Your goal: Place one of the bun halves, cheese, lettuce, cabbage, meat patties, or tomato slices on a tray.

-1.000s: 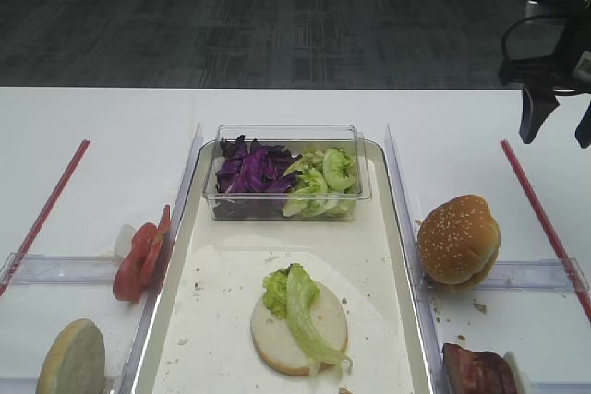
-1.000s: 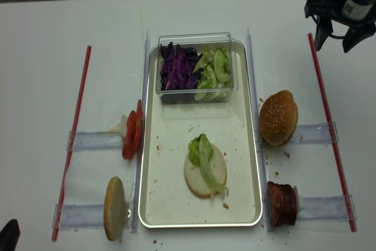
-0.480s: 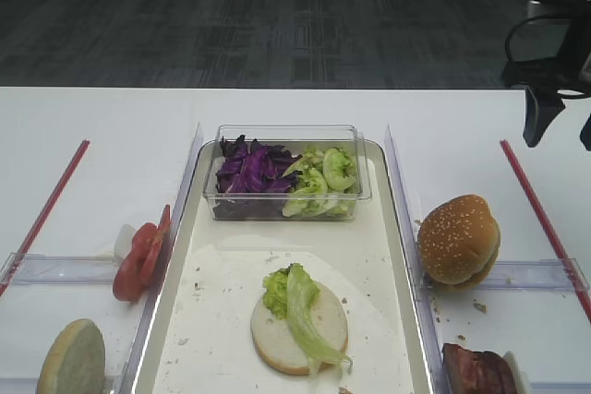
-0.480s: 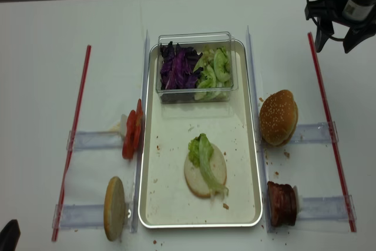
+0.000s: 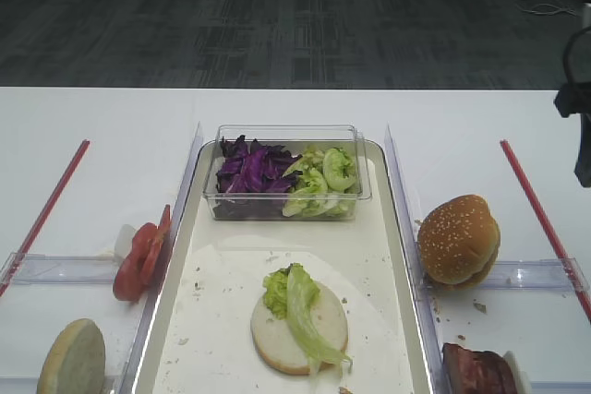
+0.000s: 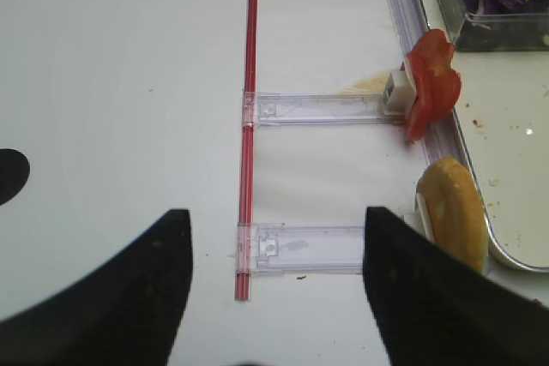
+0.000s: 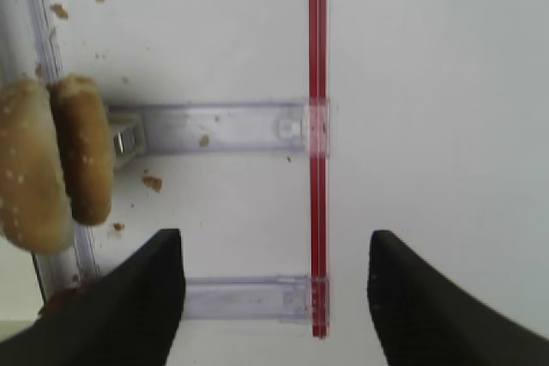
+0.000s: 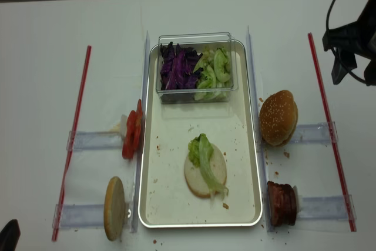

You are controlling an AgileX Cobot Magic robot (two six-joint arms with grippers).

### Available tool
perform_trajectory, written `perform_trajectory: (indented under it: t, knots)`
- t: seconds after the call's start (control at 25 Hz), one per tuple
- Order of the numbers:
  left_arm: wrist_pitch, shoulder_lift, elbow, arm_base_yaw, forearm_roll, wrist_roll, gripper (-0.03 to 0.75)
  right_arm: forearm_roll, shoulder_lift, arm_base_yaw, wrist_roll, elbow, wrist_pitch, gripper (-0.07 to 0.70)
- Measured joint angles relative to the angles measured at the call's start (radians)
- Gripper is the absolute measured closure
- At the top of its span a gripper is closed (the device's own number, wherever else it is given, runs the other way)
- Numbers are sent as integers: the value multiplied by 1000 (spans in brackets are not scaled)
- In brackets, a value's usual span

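Note:
The tray (image 8: 176, 123) holds a bun half (image 8: 214, 176) with a lettuce (image 8: 202, 152) strip draped over it. Cabbage (image 8: 175, 66) and more lettuce fill a clear tub at the tray's far end. Tomato slices (image 8: 132, 131) and a second bun half (image 8: 114, 207) stand on edge left of the tray. Meat patties (image 8: 282, 203) stand to its right. I cannot tell whether cheese shows. My right gripper (image 8: 355, 78) hangs open and empty over the red strip (image 7: 317, 126) at the far right. My left gripper (image 6: 274, 289) is open and empty over the table, left of the bun half (image 6: 453, 220).
A whole sesame bun (image 8: 278, 117) stands on a clear holder (image 7: 223, 126) right of the tray. Red strips (image 8: 76, 127) border both sides, joined to clear rails (image 6: 317, 246). Crumbs dot the tray floor and the table by the bun.
My right gripper has moved toward the near right along the red strip, still open and empty. The food and the tray have not moved.

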Motion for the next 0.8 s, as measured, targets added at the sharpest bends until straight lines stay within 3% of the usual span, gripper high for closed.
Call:
perform_trajectory:
  t: [0.4,0.8]
  knots:
    - [0,0,0,0,0,0,303,-6,-334,0,2,289,4,163]
    - [0,0,0,0,0,0,303,-9,-571,0,6,500,6,163]
